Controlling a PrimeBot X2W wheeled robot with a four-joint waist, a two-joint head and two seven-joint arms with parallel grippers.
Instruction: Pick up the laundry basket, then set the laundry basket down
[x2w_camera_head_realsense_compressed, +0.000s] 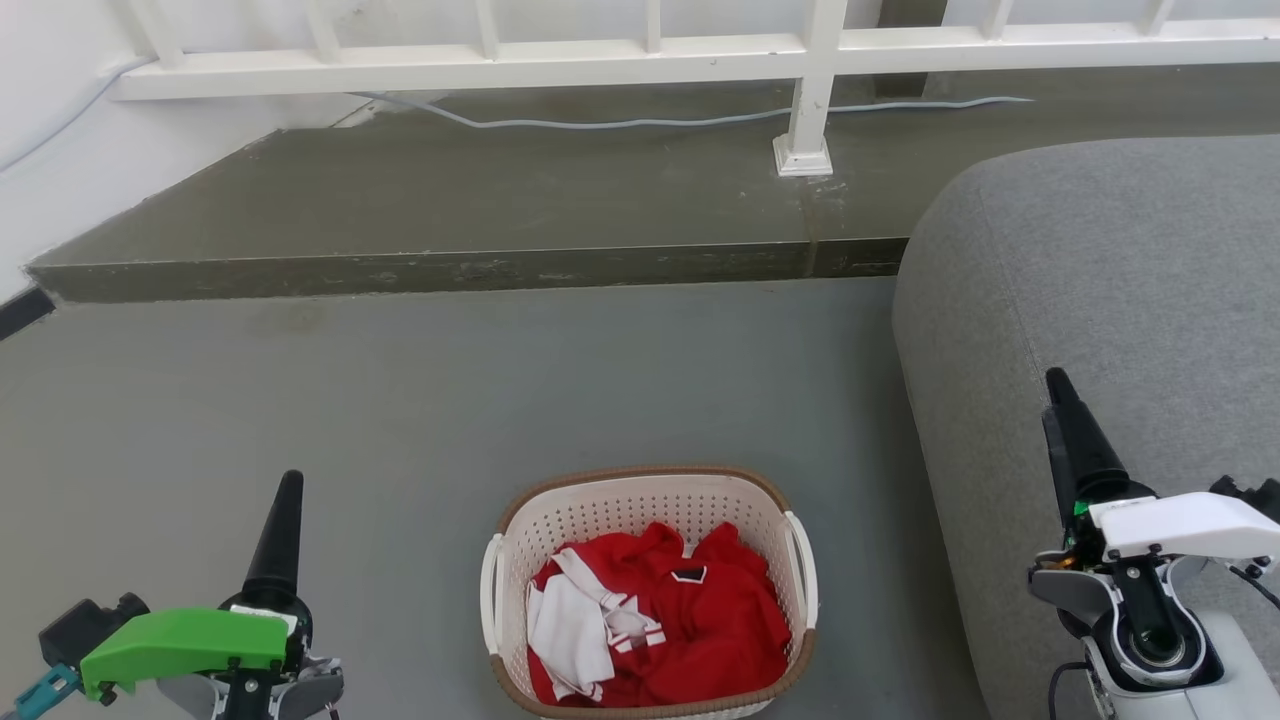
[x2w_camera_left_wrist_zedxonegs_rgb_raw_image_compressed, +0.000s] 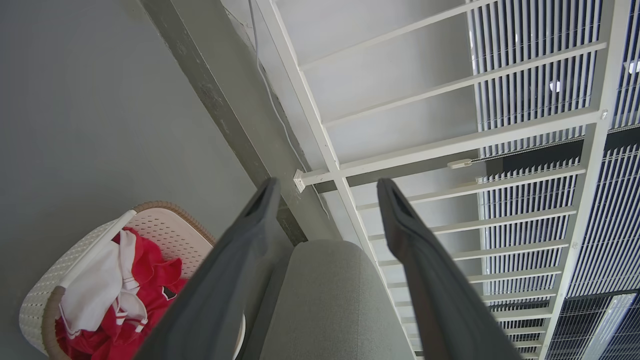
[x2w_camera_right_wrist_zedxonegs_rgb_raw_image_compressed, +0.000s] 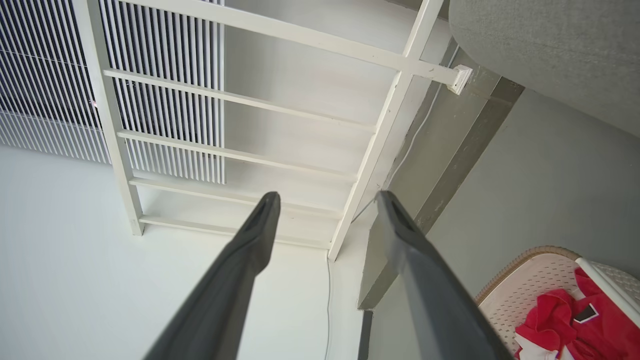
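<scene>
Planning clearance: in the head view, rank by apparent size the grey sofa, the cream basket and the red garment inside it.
1. grey upholstered sofa
2. cream-white perforated plastic laundry basket
3. red fabric garment

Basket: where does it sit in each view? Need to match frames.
Head: basket at bottom centre.
Left wrist: basket in lower left corner.
Right wrist: basket in lower right corner.
Shared landmark: railing post foot, upper right of centre in head, centre in left wrist, upper right in right wrist.
</scene>
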